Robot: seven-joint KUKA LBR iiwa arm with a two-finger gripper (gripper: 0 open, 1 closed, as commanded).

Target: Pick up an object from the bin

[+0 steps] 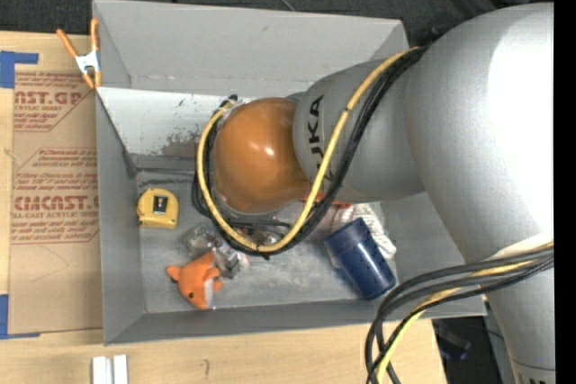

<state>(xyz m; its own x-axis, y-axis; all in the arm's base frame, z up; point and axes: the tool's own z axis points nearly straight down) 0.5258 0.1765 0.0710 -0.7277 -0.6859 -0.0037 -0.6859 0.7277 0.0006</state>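
The gripper (216,251) is down low at the bin's (252,40) front left, tucked under the orange cover (256,153); open or closed, I can't tell. Just beside it lies an orange toy fish (195,281). The letters "KA" show on the arm (468,121). A yellow tape measure (157,209) sits left and a blue cup (360,259) lies right, on scuffed grey metal. Dark floor lies beyond.

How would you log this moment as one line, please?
hand: low in bin, beside orange fish toy | nearby: yellow tape measure, blue cup
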